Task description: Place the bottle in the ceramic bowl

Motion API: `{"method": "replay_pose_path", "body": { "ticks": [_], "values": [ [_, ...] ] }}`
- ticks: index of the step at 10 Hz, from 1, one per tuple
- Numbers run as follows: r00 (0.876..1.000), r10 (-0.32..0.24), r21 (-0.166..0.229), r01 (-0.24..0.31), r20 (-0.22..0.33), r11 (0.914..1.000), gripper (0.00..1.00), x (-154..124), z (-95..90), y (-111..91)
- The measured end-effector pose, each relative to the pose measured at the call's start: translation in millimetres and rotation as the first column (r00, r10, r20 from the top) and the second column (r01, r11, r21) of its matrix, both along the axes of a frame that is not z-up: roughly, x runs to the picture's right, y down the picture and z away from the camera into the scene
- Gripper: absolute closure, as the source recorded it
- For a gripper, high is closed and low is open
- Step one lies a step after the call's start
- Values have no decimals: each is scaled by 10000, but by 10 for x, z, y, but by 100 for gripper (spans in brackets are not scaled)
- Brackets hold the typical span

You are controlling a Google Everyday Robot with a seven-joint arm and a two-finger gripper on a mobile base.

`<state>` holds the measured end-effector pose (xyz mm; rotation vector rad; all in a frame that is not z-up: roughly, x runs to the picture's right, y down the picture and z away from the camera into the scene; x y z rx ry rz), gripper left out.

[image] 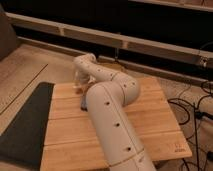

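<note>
My white arm (112, 120) reaches across the wooden table (150, 115) and bends back to the far left corner. My gripper (80, 86) hangs there, pointing down just above the table top. I cannot make out the bottle; whether it is in the gripper or hidden by it I cannot tell. A small dark edge (85, 104) shows at the left side of the forearm; it may be part of the ceramic bowl, the rest of which is hidden behind the arm.
A dark mat (25, 125) lies on the floor left of the table. Cables (195, 107) lie on the floor to the right. A long low ledge (125, 42) runs behind the table.
</note>
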<state>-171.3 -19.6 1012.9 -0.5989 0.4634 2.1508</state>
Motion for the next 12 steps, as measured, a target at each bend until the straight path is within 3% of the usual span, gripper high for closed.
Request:
{"method": "replay_pose_path", "body": {
  "ticks": [5,8,10,12],
  "values": [
    [9964,-418,705,366,735,9968,100,-285,-305,-207],
    [9890,-735,1233,577,1282,9907,100,-488,-570,-310],
    [9772,-1205,1725,901,1748,9809,100,-627,-865,-284],
    [9616,-1834,2313,1346,2043,9635,100,-637,-1213,-176]
  ]
}}
